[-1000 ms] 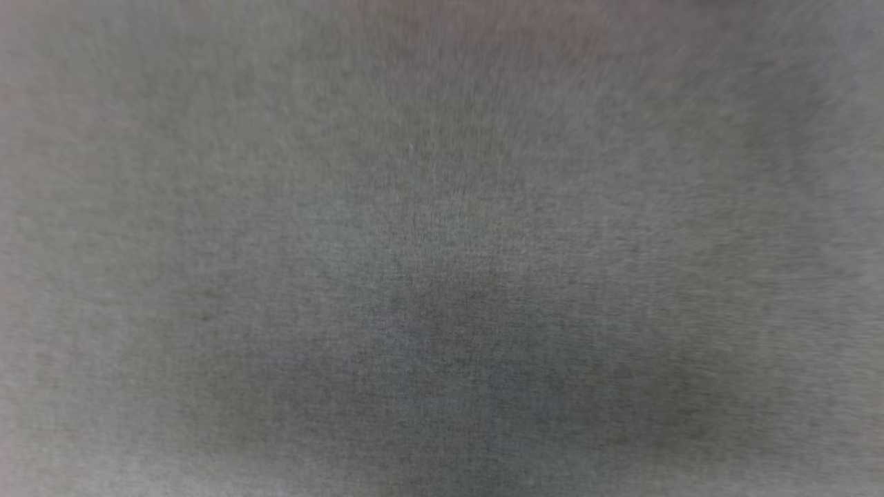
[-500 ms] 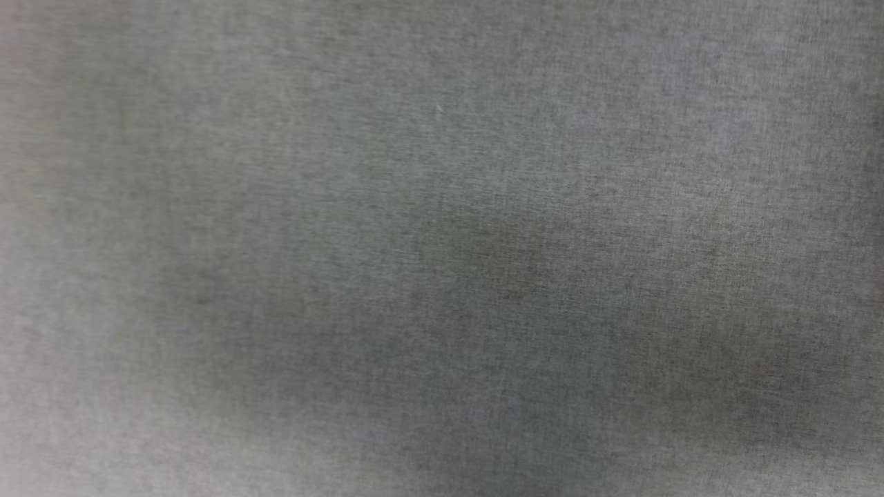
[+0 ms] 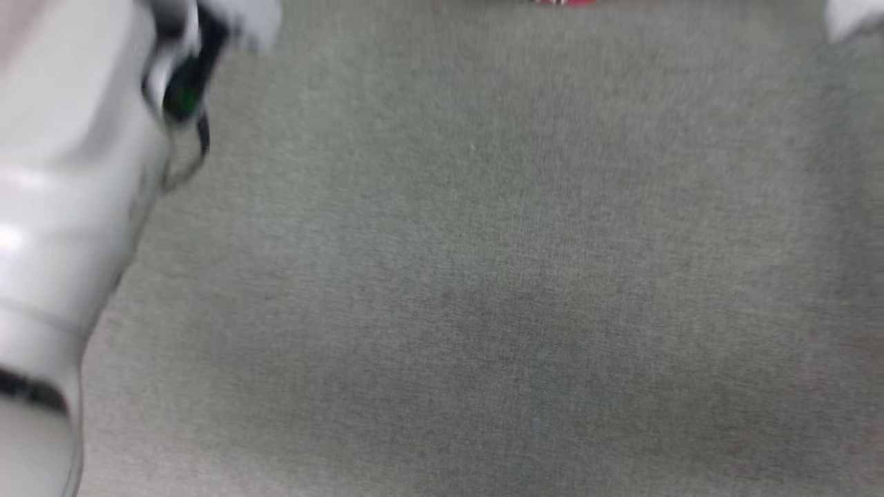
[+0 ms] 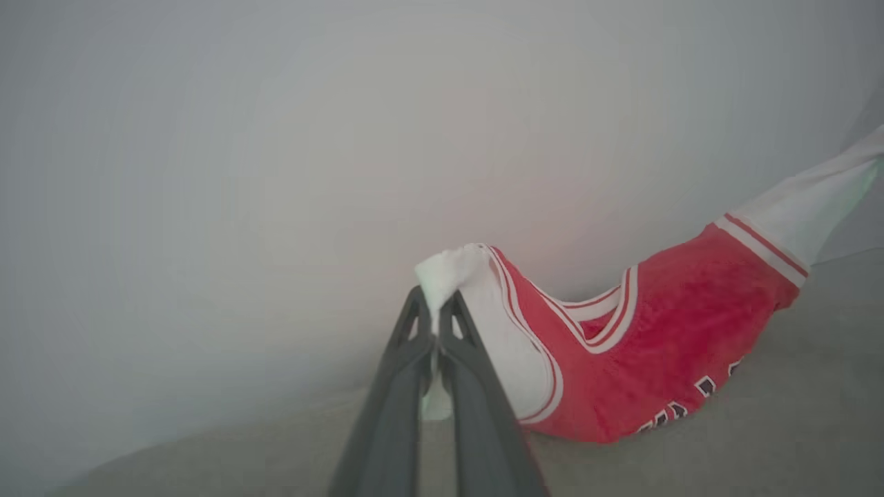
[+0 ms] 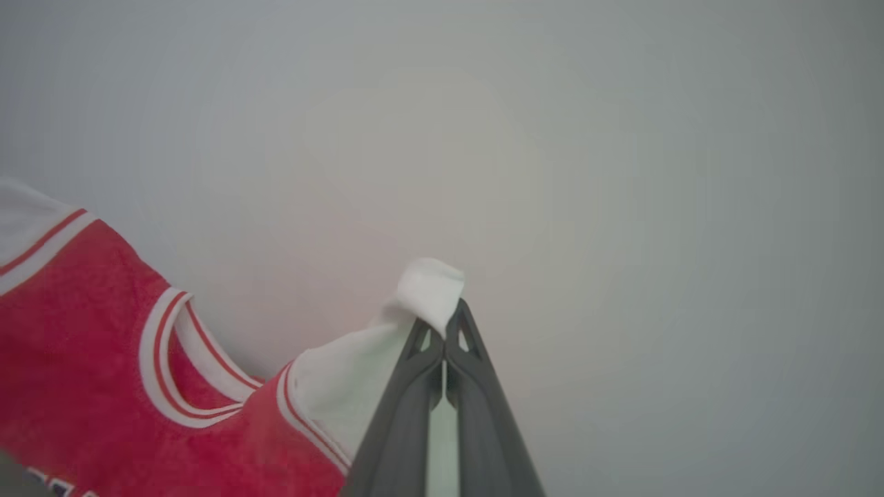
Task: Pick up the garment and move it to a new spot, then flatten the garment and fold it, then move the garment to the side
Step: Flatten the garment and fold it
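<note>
The garment (image 4: 656,345) is a red jersey with white sleeve panels and red-and-white striped trim. It hangs stretched between my two grippers, its lower part resting on the grey surface. My left gripper (image 4: 434,324) is shut on one white sleeve end (image 4: 449,273). My right gripper (image 5: 445,331) is shut on the other white sleeve end (image 5: 431,286), with the red body (image 5: 83,345) off to its left. In the head view a sliver of the garment (image 3: 563,2) shows at the top edge, and my pale left forearm (image 3: 62,207) fills the left side.
A grey cloth-covered surface (image 3: 483,276) spreads across the head view. A plain pale wall (image 4: 276,138) stands behind the garment. A blurred pale part (image 3: 853,21) sits at the head view's top right corner.
The head camera has moved: before there was just grey surface, now my left forearm shows at the left and a red sliver of the garment at the top edge.
</note>
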{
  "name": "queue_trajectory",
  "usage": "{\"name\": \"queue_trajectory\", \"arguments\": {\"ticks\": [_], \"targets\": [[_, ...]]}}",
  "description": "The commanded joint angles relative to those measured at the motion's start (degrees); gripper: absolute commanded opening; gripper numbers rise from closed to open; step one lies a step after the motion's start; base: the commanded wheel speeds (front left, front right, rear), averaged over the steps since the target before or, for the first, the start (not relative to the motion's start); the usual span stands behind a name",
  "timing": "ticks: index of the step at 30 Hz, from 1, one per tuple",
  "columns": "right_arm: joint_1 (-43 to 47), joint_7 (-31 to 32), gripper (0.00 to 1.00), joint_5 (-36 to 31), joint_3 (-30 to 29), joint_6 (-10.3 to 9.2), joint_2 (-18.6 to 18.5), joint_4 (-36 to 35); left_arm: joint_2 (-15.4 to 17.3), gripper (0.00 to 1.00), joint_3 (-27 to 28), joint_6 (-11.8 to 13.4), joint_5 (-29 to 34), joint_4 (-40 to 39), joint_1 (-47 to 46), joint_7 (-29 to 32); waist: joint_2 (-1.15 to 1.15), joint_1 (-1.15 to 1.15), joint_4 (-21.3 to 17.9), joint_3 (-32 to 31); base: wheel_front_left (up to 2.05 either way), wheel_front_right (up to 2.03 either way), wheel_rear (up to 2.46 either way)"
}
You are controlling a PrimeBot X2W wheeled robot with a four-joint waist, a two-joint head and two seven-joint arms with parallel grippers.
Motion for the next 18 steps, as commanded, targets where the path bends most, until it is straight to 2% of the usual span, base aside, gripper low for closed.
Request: {"name": "queue_trajectory", "arguments": {"ticks": [1, 9, 16, 18], "targets": [[3.20, -0.03, 0.00, 1.96, 1.04, -0.03, -0.29, -0.92, 1.70, 0.00, -1.01, 0.00, -1.83, -1.40, 3.06, 0.45, 0.00, 0.00, 0.10, -7.06, 0.00, 0.00, 0.00], [22.52, -0.03, 0.00, 10.00, 7.96, -0.03, -4.35, -7.04, 9.39, 0.00, -7.45, -0.02, -8.66, -10.87, 20.37, 1.20, 0.00, 0.00, -1.28, -17.64, 0.00, 0.00, 0.00], [39.68, -0.02, 0.00, 12.61, 10.43, -0.03, -8.17, -13.03, 16.43, 0.00, -11.64, -0.01, -12.89, -20.80, 35.74, 1.77, 0.00, 0.00, -2.48, -25.35, 0.00, 0.00, 0.00], [44.34, 0.04, 0.00, 12.52, 11.03, -0.03, -9.16, -14.72, 18.55, 0.00, -12.15, 1.06, -13.12, -23.88, 39.75, 1.37, 0.00, 0.00, -2.89, -26.93, 0.00, 0.00, 0.00]]}}
